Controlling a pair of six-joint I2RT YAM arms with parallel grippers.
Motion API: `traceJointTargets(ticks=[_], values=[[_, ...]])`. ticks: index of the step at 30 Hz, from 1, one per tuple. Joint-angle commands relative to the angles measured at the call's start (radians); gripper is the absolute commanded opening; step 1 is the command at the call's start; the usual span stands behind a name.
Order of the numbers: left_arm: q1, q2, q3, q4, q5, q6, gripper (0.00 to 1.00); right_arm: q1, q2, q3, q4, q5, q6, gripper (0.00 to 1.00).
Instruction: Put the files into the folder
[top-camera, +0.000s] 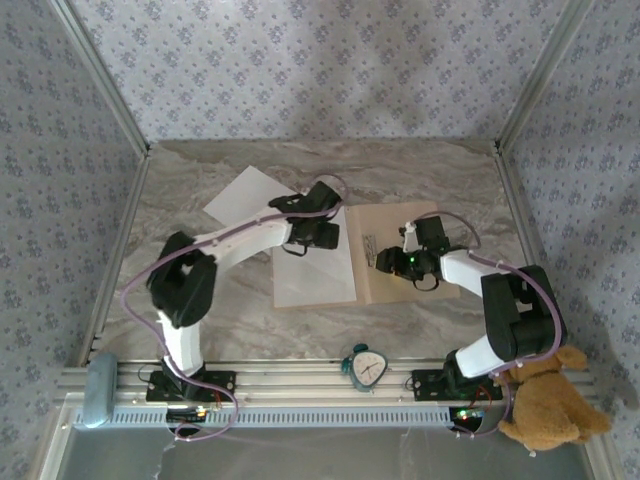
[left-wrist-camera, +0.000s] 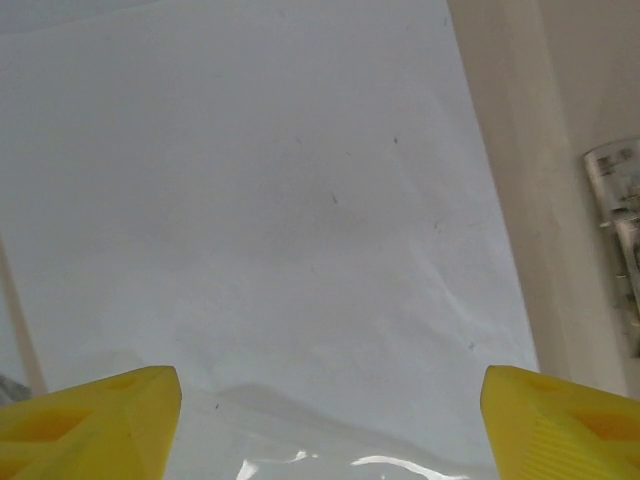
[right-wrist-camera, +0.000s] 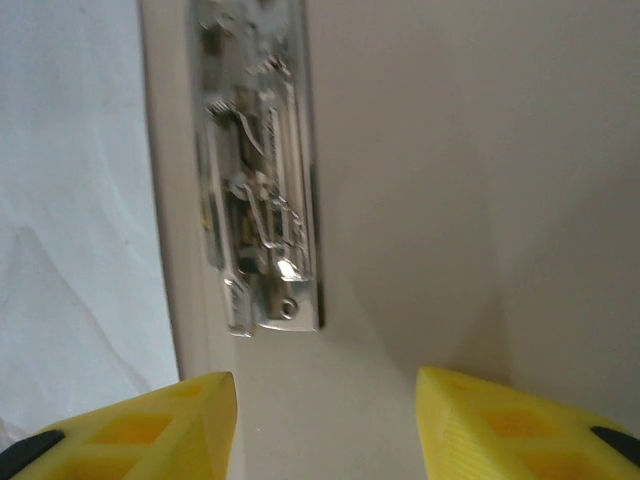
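Right gripper (right-wrist-camera: 325, 425) sits above folder (right-wrist-camera: 450, 150), whose clip (right-wrist-camera: 260, 170) runs near-to-far.

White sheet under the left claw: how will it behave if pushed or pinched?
Probably floppy and light: the sheet looks thin, with soft ripples near the left claw. Lying flat, it would likely slide or buckle when pushed.

Scene softly and evenly lit, faint shadows cast on table (top-camera: 250, 320), clip (right-wrist-camera: 262, 240) blurred and glinting, glare seen on sheet (left-wrist-camera: 300, 250).
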Motion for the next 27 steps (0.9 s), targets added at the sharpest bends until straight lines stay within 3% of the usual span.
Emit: traceJointTargets(ticks=[1, 12, 27], values=[[-0.019, 0.088, 0.092, -0.114, -0.072, 0.058, 0.81, 0.007, -0.02, -0.043, 0.06, 0.022, 0.054, 0.51], [-0.013, 0.233, 0.135, -0.105, -0.005, 0.105, 0.87, 0.023, -0.047, -0.14, 0.14, 0.076, 0.128, 0.5], [-0.012, 0.199, -0.012, -0.032, 0.133, 0.213, 0.87, 0.044, -0.045, -0.178, 0.181, 0.131, 0.161, 0.49]])
